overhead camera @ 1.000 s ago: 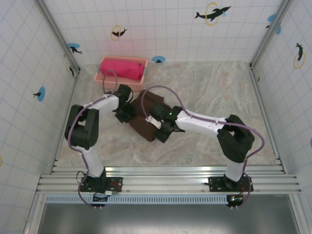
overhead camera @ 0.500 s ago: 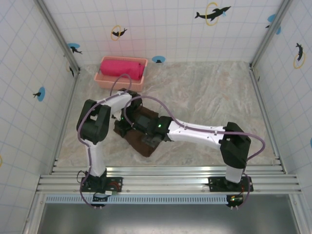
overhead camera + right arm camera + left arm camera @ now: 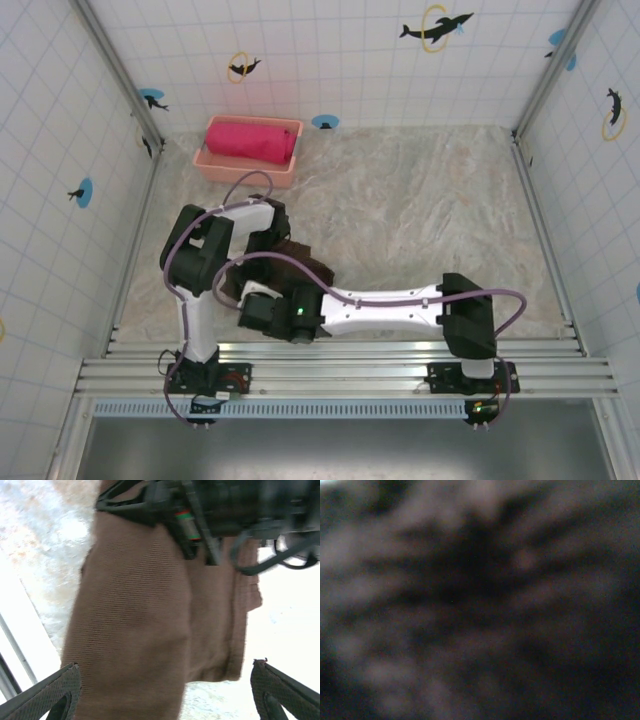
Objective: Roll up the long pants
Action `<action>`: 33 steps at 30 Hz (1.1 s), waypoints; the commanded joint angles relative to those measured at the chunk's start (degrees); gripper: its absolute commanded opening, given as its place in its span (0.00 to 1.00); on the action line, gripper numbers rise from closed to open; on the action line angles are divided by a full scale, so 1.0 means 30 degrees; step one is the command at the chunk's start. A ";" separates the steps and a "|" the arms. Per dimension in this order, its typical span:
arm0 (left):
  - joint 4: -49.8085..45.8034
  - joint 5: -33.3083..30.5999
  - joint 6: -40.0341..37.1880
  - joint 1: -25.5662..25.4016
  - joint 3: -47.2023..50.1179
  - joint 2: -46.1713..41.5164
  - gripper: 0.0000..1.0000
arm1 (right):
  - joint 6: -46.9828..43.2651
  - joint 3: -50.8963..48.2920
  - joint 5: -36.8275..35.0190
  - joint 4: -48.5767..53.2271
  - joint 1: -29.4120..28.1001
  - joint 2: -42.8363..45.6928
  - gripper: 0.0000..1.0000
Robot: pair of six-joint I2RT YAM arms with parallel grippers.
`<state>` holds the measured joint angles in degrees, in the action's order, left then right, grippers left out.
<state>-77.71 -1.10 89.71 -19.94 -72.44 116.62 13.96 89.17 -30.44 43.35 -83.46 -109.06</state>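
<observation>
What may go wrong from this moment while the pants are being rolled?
The right gripper stands wide open astride the long pants, so the fabric may slacken or unroll. The left gripper sits close by on the same fabric, so the two grippers might collide. The left wrist view is blurred, so its grip is hard to check.

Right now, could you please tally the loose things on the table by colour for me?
Dark brown: 1, the long pants
Bright pink: 1, the rolled cloth
Pale pink: 1, the basket
Total: 3
</observation>
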 commanded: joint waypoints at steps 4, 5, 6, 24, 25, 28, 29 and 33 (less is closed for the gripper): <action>0.2878 0.0736 0.0139 -0.0026 -0.0039 0.0891 0.00 | 0.0736 0.0235 -0.0561 -0.0344 -0.0622 -0.1523 0.90; 0.3075 0.0676 0.0051 -0.0033 -0.0023 0.0816 0.00 | 0.0757 0.0184 -0.0496 -0.0462 -0.0627 -0.1692 0.91; 0.3411 0.0643 -0.0021 -0.0017 0.0082 0.0673 0.00 | 0.0813 0.0074 -0.0453 -0.0634 -0.0627 -0.1888 0.91; 0.8756 -0.0043 -0.0227 -0.0065 0.2579 -0.1644 0.00 | 0.1793 0.0307 0.0184 -0.1298 -0.1264 -0.5442 0.91; 0.8747 -0.0040 -0.0241 -0.0042 0.2476 -0.1613 0.00 | 0.1771 0.0388 0.0101 -0.1309 -0.1257 -0.5661 0.91; 0.8731 -0.0116 -0.0447 -0.0033 0.2114 -0.1526 0.00 | 0.1762 0.0777 -0.1096 -0.1185 -0.1370 -0.6545 0.92; 0.8703 -0.0145 -0.0556 -0.0024 0.1968 -0.1474 0.00 | 0.1896 0.0960 -0.1761 -0.0985 -0.1360 -0.6933 0.92; 0.8613 -0.0159 -0.0832 -0.0039 0.1807 -0.1447 0.00 | 0.2602 0.1624 -0.4574 0.0012 -0.1301 -0.8587 0.92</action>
<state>-69.82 -2.96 89.27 -20.32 -66.22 109.36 19.09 93.78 -38.81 41.04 -88.29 -128.66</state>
